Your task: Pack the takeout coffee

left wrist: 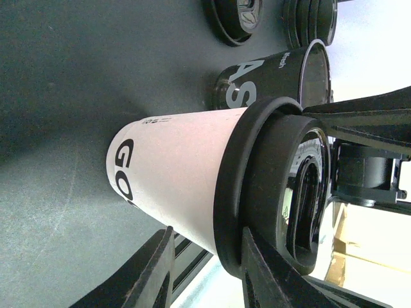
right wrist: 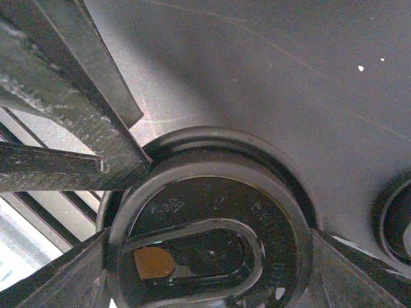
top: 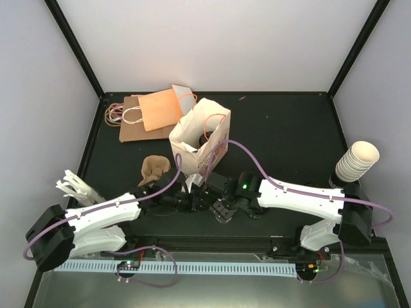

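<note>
The takeout coffee (left wrist: 173, 167) is a cream paper cup with dark print and a black lid (right wrist: 205, 244), standing on the dark table. In the left wrist view my left gripper (left wrist: 207, 232) meets its side with the fingers partly apart. One fingertip sits at the lid's rim and the other lower on the cup wall. My right gripper (right wrist: 205, 250) comes from above, and its two fingers touch opposite sides of the lid. In the top view the two grippers (top: 186, 197) (top: 223, 208) meet in front of the open paper bag (top: 199, 135), and the cup is mostly hidden.
A black printed cup (left wrist: 270, 80) and loose black lids (left wrist: 234, 19) stand just beyond the coffee. A tall stack of cream cups (top: 356, 160) is at the right edge. Flat paper bags (top: 151, 112) lie at the back left, and a brown cardboard piece (top: 154, 168) lies left of the bag.
</note>
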Controlling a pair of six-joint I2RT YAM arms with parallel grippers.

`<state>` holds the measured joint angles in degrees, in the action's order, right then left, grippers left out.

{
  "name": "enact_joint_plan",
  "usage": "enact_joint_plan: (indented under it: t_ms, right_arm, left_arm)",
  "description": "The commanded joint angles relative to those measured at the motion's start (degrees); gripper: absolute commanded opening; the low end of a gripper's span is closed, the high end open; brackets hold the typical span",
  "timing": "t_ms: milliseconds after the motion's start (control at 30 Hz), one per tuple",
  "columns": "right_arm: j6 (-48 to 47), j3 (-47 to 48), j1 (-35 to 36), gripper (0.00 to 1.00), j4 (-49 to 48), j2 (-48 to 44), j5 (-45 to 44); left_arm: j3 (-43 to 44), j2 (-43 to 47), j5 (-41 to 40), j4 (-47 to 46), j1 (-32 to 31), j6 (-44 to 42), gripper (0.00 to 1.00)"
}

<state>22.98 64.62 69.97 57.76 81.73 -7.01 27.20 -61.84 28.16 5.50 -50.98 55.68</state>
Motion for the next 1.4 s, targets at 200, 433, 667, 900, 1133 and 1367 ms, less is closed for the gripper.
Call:
enact_joint_plan:
  t_ms: [200, 433, 667, 900, 1133, 1367]
  right_arm:
    - [1.5, -0.8, -0.1, 0.77, -0.4, -1.1, -3.0]
    - [3.4, 0.7, -0.2, 0.76, 0.9, -3.5, -6.7]
    - [2.9, 4.3, -0.4, 0.77, 3.9, -7.1, -8.4]
    - [1.8, 7.5, -1.5, 0.75, 7.9, -10.6, -12.4]
    - [0.2, 10.2, -3.8, 0.75, 9.8, -13.5, -14.9]
    - [-1.7, 9.0, -6.5, 0.75, 7.9, -16.0, -16.6]
  left_arm:
    - [10.0, 4.7, -9.0, 23.1, -0.3, -6.9, 0.54]
    - [21.1, 12.4, -18.0, 40.1, -0.2, -11.2, 0.59]
    - [37.6, 15.2, -29.2, 52.0, 4.8, -17.7, 0.63]
    - [55.1, 4.5, -32.0, 58.6, 18.1, -32.7, 0.73]
    - [63.4, -8.9, -28.7, 54.1, 24.8, -41.2, 0.8]
    - [64.7, -18.1, -25.0, 48.3, 25.3, -44.2, 0.83]
